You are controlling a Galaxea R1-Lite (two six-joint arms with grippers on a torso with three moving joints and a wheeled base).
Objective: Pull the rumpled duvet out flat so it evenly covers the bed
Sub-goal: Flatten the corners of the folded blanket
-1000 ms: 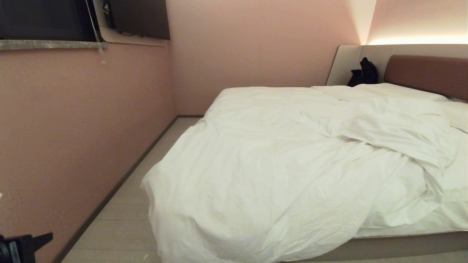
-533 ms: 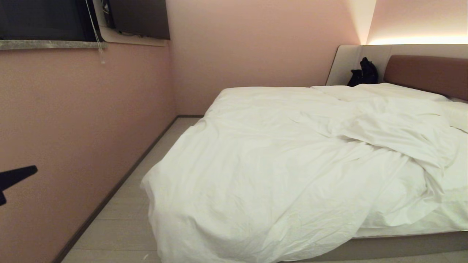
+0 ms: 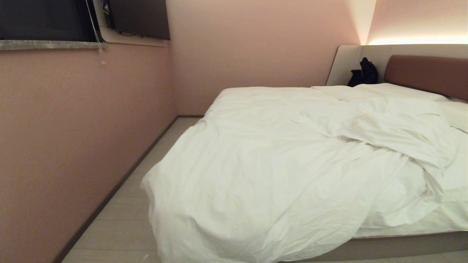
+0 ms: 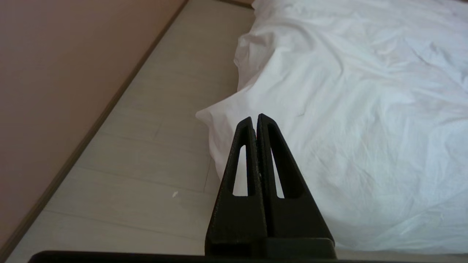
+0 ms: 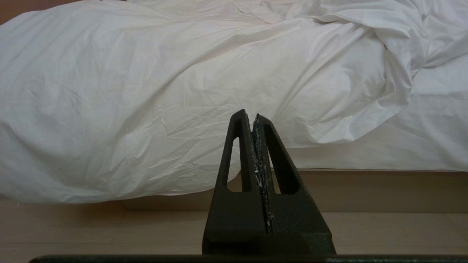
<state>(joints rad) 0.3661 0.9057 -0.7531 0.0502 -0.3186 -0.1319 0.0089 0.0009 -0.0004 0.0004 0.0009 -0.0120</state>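
White cotton, thick and puffy, is what the whole job hangs on: the duvet (image 3: 278, 171) lies bunched toward the left and near side of the bed (image 3: 402, 245), spilling over the near left corner toward the floor (image 3: 120, 223), while on the right a folded-back edge leaves a strip of the sheeted mattress (image 3: 413, 228) bare above the grey-beige base. The main risk from here, I'd judge, is a pull from the wrong place — tugging at the overhanging corner would drag still more cover off the bed onto the floor instead of spreading it rightward. A thin pinch of the top layer could also slip out under the weight of the filling. The left gripper (image 4: 256, 118) has its fingers pressed together and holds nothing; it points nearly level toward the drooping duvet corner, though whether its tips touch the cloth is hard to say from behind. The right gripper (image 5: 252, 114) is likewise closed and empty — held low, level with the bed's near side, aimed at the hanging duvet.
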